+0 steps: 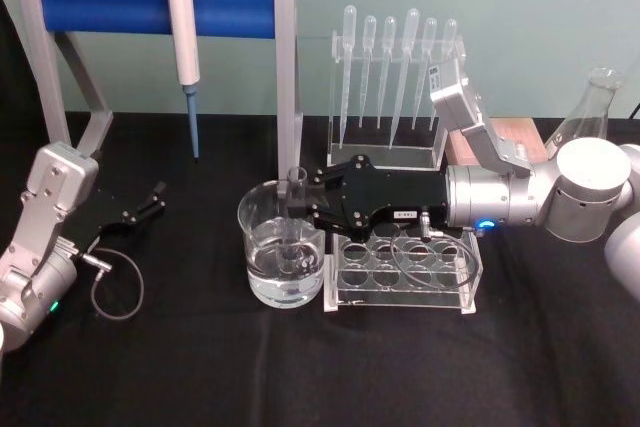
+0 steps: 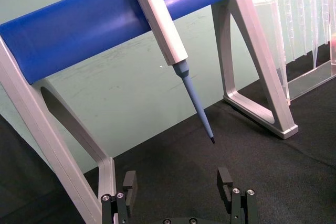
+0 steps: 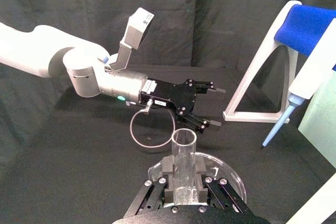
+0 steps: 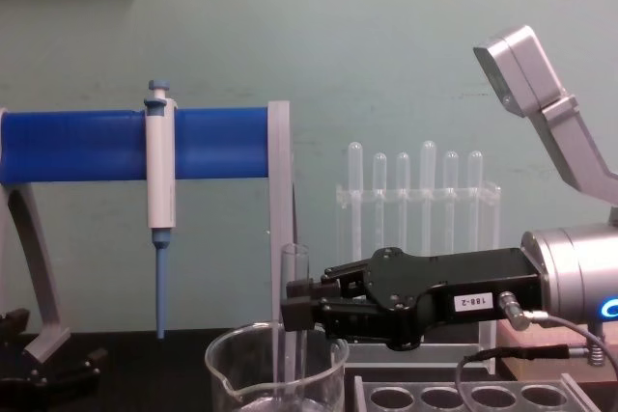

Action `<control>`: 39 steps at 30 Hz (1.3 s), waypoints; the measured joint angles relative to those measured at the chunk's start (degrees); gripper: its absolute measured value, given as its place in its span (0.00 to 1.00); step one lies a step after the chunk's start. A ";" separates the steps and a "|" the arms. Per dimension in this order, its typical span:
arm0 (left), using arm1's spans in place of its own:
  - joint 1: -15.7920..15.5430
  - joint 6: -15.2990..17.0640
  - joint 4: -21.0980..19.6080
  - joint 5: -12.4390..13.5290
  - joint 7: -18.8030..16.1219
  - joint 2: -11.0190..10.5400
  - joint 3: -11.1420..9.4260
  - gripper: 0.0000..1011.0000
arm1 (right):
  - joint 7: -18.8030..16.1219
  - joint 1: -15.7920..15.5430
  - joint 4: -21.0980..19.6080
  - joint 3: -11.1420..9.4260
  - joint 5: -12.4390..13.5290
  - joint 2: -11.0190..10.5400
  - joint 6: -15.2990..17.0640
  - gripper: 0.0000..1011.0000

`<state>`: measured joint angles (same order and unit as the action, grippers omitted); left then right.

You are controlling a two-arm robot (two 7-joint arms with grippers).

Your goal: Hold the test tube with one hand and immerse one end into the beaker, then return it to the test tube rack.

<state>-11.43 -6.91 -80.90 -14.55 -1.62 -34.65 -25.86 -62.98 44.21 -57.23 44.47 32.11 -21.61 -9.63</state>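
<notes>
The test tube (image 1: 297, 190) stands upright over the beaker (image 1: 262, 247), which holds clear water. The tube's lower end reaches down inside the beaker. My right gripper (image 1: 299, 209) comes in from the right and is shut on the test tube just below its open rim. In the chest view the test tube (image 4: 294, 282) rises out of the beaker (image 4: 232, 373) with the right gripper (image 4: 297, 314) clamped on it. The right wrist view looks down on the test tube (image 3: 184, 156) between the fingers (image 3: 168, 170). My left gripper (image 1: 150, 202) rests open at the left, fingers (image 2: 129, 182) apart.
A rack with round holes (image 1: 400, 267) stands right beside the beaker, under the right arm. Behind it is a clear stand of plastic pipettes (image 1: 395, 77). A blue-barred frame (image 1: 100, 2) holds a hanging pipettor (image 1: 183, 37) at the back left. A glass flask (image 1: 590, 107) stands far right.
</notes>
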 joint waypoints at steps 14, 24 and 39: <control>0.00 0.00 0.00 0.00 0.00 0.00 0.00 0.99 | 0.00 0.00 0.00 0.00 0.00 0.00 0.00 0.24; 0.00 0.00 0.00 0.00 0.00 0.00 0.00 0.99 | 0.00 0.00 0.00 0.00 0.00 0.00 0.00 0.24; 0.00 0.00 0.00 0.00 0.00 0.00 0.00 0.99 | 0.00 0.00 0.00 0.00 0.00 0.00 0.00 0.24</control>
<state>-11.43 -6.90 -80.90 -14.55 -1.62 -34.65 -25.86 -62.98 44.20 -57.23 44.47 32.11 -21.61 -9.63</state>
